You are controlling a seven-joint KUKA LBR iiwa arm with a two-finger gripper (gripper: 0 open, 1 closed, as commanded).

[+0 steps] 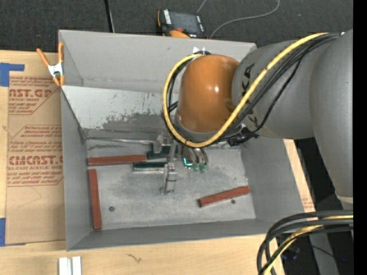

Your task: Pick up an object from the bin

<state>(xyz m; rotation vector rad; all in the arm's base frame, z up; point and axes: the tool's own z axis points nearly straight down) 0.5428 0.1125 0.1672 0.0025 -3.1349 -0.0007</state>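
My gripper (169, 179) hangs low over the middle of the bin floor, under the arm's orange cover. Just to its left lies a dark greenish bar-shaped thing (146, 166), close against the gripper; whether they touch I cannot tell. A red-brown flat strip (116, 160) lies lengthwise directly left of that bar. Another red-brown strip (223, 196) lies tilted on the floor to the gripper's lower right, apart from it.
A third red-brown strip (94, 199) lies along the bin's left wall, running toward the front corner. The arm and its orange cover hide the back right of the bin floor. Bare grey floor stretches in front of the gripper.
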